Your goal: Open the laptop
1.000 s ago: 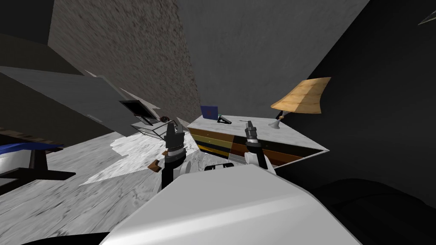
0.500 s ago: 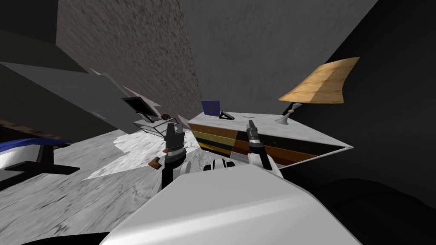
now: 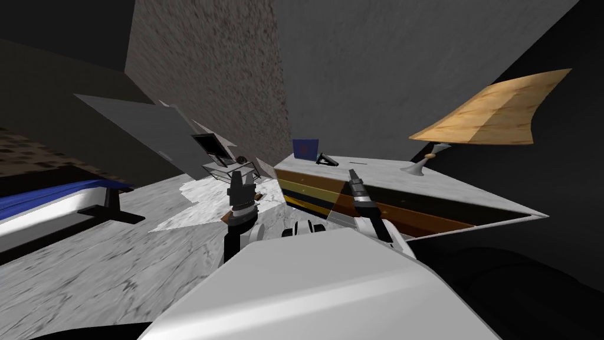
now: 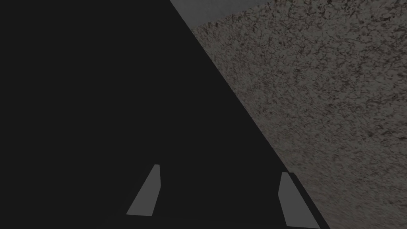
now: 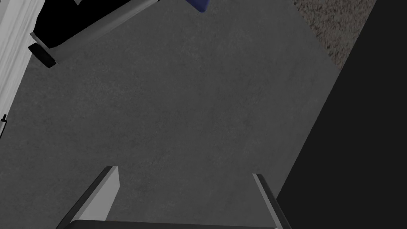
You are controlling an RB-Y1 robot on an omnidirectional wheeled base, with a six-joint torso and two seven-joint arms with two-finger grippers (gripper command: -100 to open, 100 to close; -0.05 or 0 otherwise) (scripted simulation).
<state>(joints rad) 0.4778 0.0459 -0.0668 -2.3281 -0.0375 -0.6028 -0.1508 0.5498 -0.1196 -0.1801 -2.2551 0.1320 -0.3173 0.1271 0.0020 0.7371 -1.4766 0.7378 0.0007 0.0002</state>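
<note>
The laptop (image 3: 326, 159) is a small dark wedge, its lid a little ajar, on the white marbled top of a dresser (image 3: 466, 192), next to a blue frame (image 3: 305, 147). My right gripper (image 3: 353, 173) is raised in front of the dresser's near end, short of the laptop, pointing towards it. In the right wrist view its fingers (image 5: 111, 187) stand open and empty, and the laptop (image 5: 79, 28) lies far beyond them by the blue frame (image 5: 200, 4). My left gripper (image 3: 243, 177) is held up over the floor, open (image 4: 220, 169) and empty.
A lamp (image 3: 489, 115) with a tan shade stands on the dresser's far right. The dresser front (image 3: 312, 192) has brown and yellow drawers. A low glass stand with a dark screen (image 3: 209, 147) sits by the wall to the left. A blue-edged bed (image 3: 53, 203) lies far left.
The whole head view has shifted: dresser and lamp now sit further right and look larger, so I have moved closer and turned. Both arms keep nearly the same pose.
</note>
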